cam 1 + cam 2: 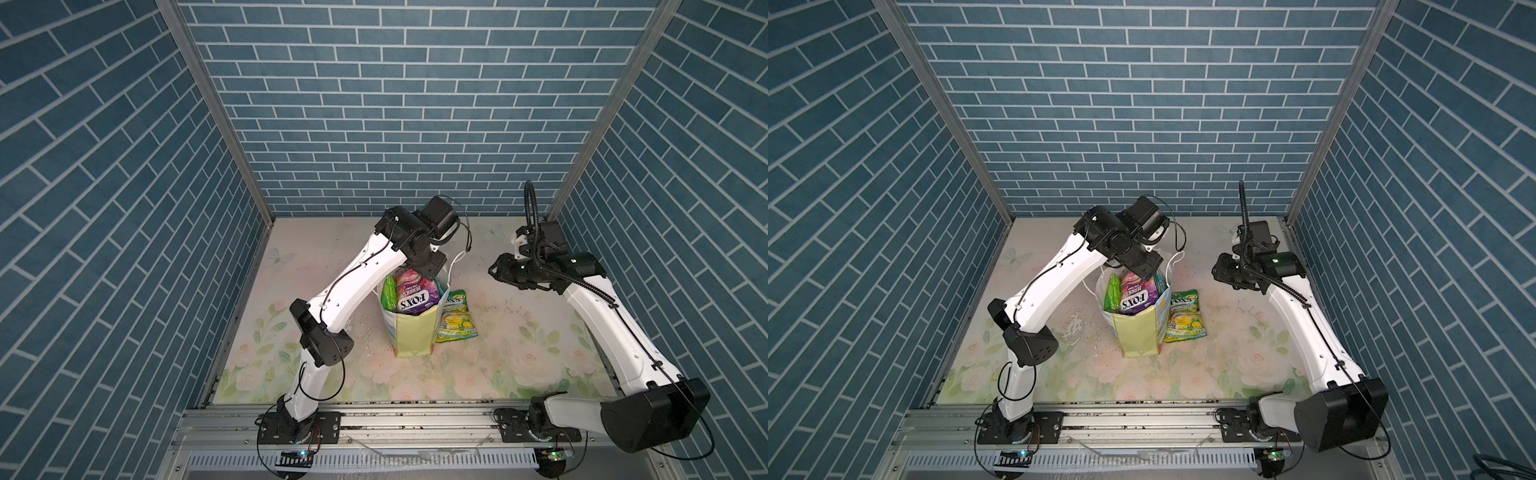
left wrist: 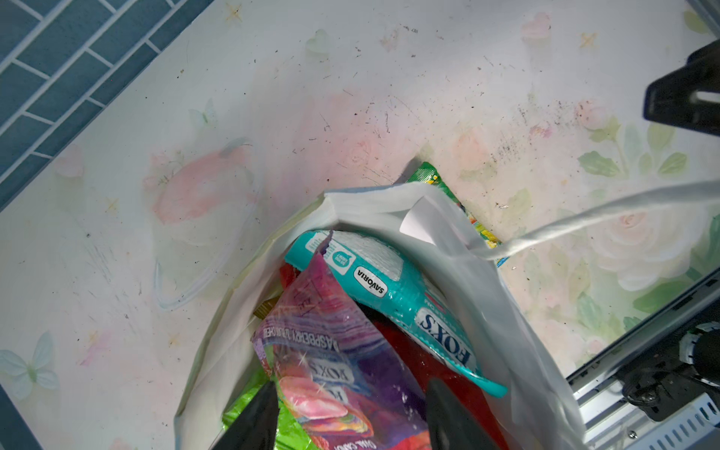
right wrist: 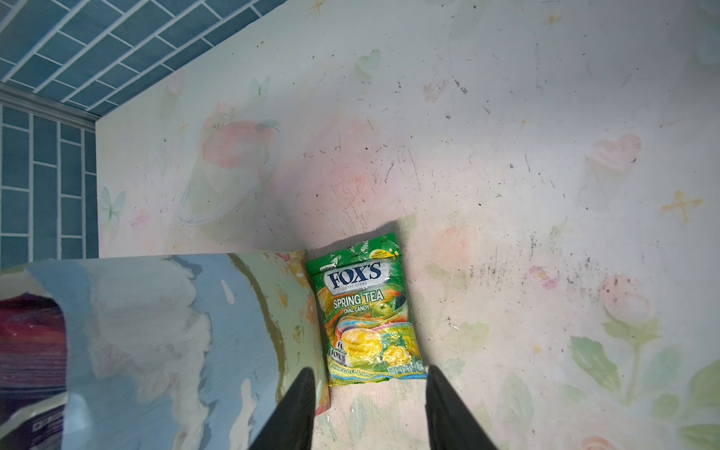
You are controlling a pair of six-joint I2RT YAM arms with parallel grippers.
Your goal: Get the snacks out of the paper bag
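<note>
The paper bag (image 1: 411, 332) (image 1: 1138, 332) stands upright mid-table, pale yellow side toward the front. A purple FOX'S pack (image 1: 413, 295) (image 2: 331, 350) sticks out of its mouth beside a green chip bag (image 1: 389, 293) (image 2: 241, 405). A teal FOX'S pack (image 2: 389, 284) and a red pack (image 2: 405, 350) lie deeper inside. My left gripper (image 2: 350, 413) reaches into the bag mouth, open, one finger on each side of the purple pack. A yellow-green FOX'S pack (image 1: 455, 318) (image 3: 370, 315) lies flat on the table against the bag's right side. My right gripper (image 1: 496, 270) (image 3: 370, 409) hovers open and empty to the right.
A white cord handle (image 2: 584, 218) loops off the bag's right rim. Blue brick walls (image 1: 374, 124) close in the back and both sides. A metal rail (image 1: 415, 419) with both arm bases runs along the front edge. Floral tabletop (image 1: 519, 365) spreads around the bag.
</note>
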